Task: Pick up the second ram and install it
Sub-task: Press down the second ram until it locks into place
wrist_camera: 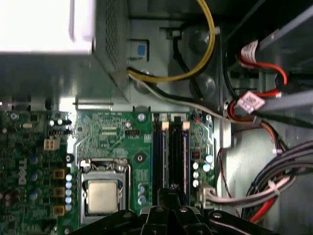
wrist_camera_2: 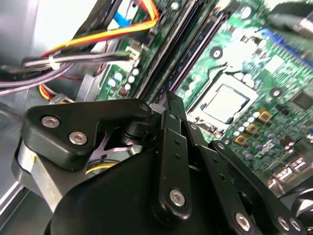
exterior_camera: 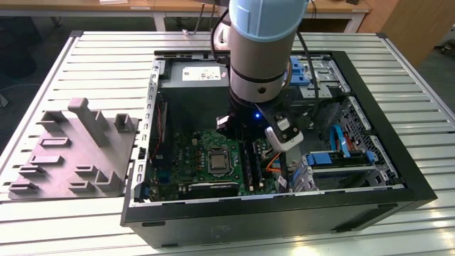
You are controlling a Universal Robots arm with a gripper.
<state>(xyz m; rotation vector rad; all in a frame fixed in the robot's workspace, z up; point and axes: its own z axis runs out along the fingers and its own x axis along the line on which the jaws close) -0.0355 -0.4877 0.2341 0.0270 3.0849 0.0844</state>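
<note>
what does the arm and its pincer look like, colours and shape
The arm is a thick silver-grey cylinder with a pale blue cap, a small blue light near the wrist and black cables running alongside. A white-and-black block sits at the wrist. The pincer is matte black with jointed flat links and silver screws.

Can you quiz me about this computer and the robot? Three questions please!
1. True or false: the grey tray sits inside the computer case.
2. In the first wrist view, the pincer is nearest to: A the grey tray, B the memory sockets, C the power supply.
3. What colour is the motherboard?

Key: 1 false, it stands outside, on the exterior view's left. 2 B. 3 green.
</note>
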